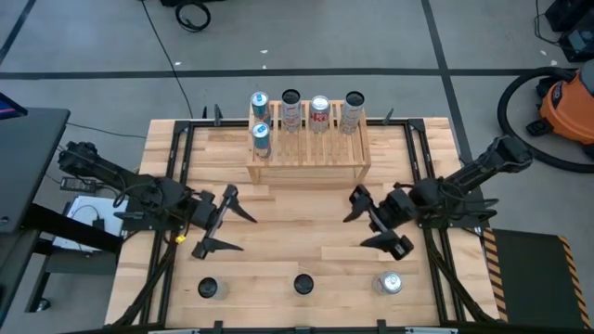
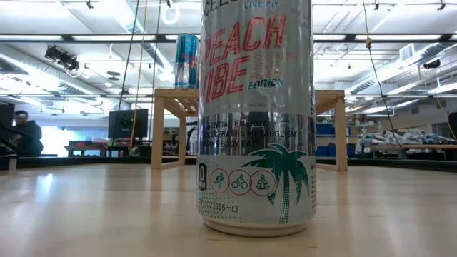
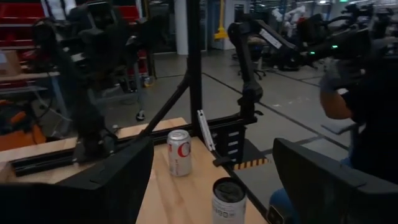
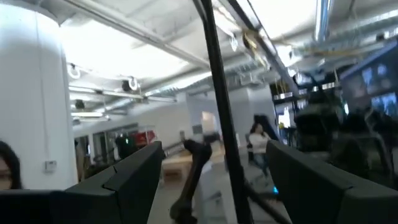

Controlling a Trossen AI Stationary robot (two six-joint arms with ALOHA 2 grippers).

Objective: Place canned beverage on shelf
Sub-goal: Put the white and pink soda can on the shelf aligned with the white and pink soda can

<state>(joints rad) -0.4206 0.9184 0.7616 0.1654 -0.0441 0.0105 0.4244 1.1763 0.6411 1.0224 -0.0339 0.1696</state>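
Over the middle of the table, the left gripper [image 1: 225, 221] and right gripper [image 1: 373, 223] both hang with fingers spread and nothing held. Behind them the shelf [image 1: 309, 148] already carries five cans, while three cans [image 1: 303, 284] wait along the near edge, so I judge the task over halfway done.

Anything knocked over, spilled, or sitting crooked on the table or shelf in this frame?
Nothing stands out. Five cans stand upright on the shelf, three more upright along the table's near edge, no spill visible. Both grippers are open and hold nothing.
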